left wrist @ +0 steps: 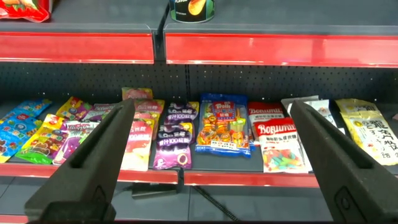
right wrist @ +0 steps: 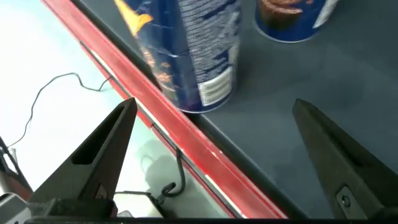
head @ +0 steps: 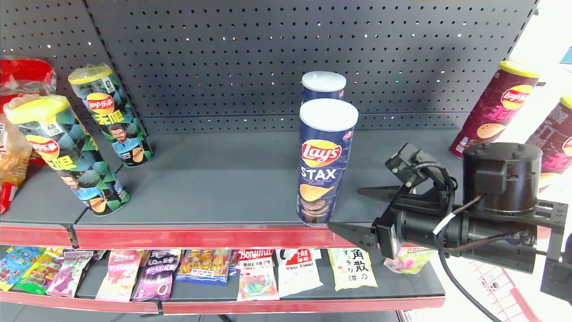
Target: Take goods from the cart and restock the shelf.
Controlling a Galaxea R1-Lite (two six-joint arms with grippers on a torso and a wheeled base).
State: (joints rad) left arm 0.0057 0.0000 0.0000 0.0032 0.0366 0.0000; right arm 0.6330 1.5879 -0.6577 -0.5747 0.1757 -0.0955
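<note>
- Grey steel shelf with a pegboard back and a red rail along its front edge.
- Right gripper: fingers spread wide, nothing held. It sits at the shelf's front edge, just right of the front blue can. In the right wrist view one finger is over the deck and the other is out past the rail. No contact with the can is visible.
- Left gripper: fingers wide apart, empty, facing the lower shelf.
- Front blue can: upright at the front edge, white lid, red-and-yellow oval logo with a crisp pictured below it.
- Rear blue can: upright directly behind it, same white lid.
- Two green-and-black cans at the shelf's left, yellow lids, a man in a blue shirt on each label.
- Two maroon cans at the far right, yellow lids, same oval logo.
- Sweet packets in a row on the lower shelf, printed in many colours.
</note>
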